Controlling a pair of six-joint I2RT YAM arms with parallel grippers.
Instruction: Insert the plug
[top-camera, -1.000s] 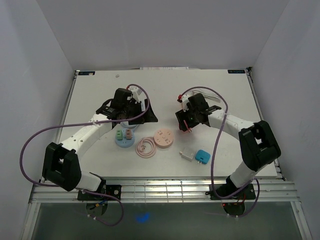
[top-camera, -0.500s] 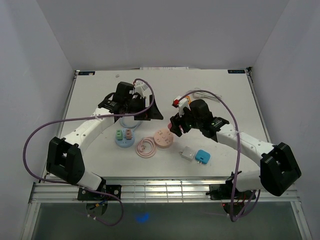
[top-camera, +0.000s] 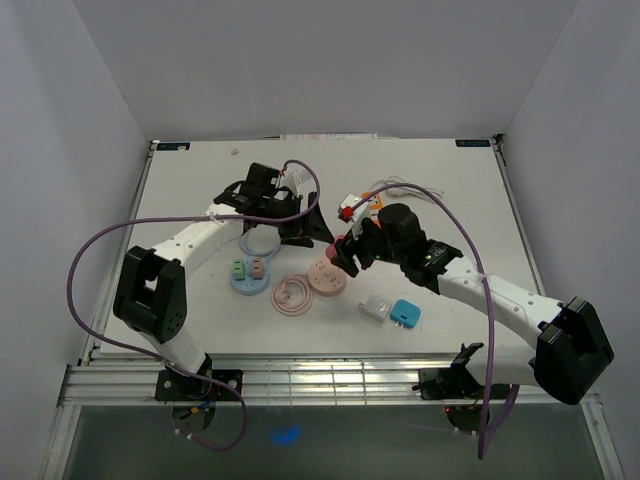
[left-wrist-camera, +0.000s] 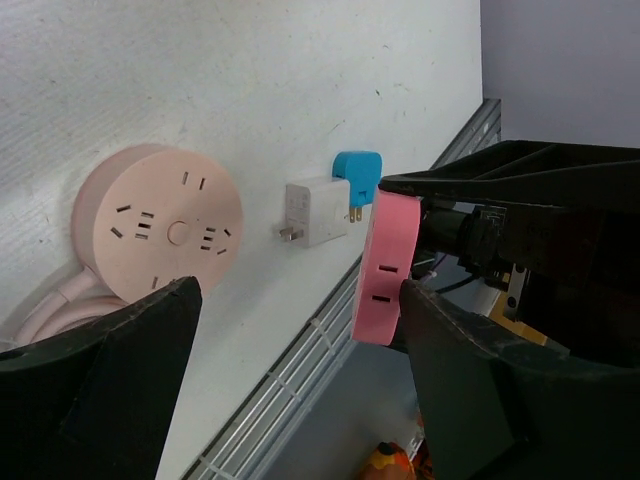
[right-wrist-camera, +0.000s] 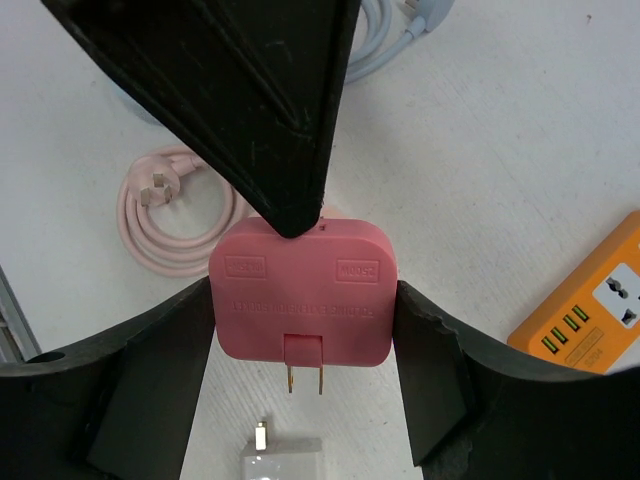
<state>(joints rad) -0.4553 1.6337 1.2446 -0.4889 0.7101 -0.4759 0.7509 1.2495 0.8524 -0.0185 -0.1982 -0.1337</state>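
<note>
**A:** How was the right gripper (right-wrist-camera: 302, 312) set?

**B:** Its two fingers (right-wrist-camera: 150, 380) were pressed against the short sides of the pink plug (right-wrist-camera: 300, 275), clamping it firmly. The flat face was turned to the wrist camera, and the two metal prongs (right-wrist-camera: 305, 378) pointed toward the bottom of that view.

**A:** And the left gripper (left-wrist-camera: 297, 300)?

**B:** Spread wide, with nothing held between its fingers. In the right wrist view one black finger came in from the top, its tip at the plug's upper edge. I could not tell whether it touched.

**A:** Where was the plug over the table (top-camera: 450, 190)?

**B:** In the top view it hung between the two grippers, near the far edge of the round pink socket (top-camera: 327, 276). It was apart from the socket and not plugged in.

**A:** What lay around them?

**B:** A pink coiled cable (top-camera: 292, 296) lay just beside the socket on its left. Farther left stood a blue round socket (top-camera: 248, 275) with a green and a pink plug in it. A white adapter (top-camera: 374, 309) and a blue adapter (top-camera: 405, 313) lay just beside each other, nearer the arm bases. An orange power strip (right-wrist-camera: 590, 300) showed at the right edge of the right wrist view.
</note>
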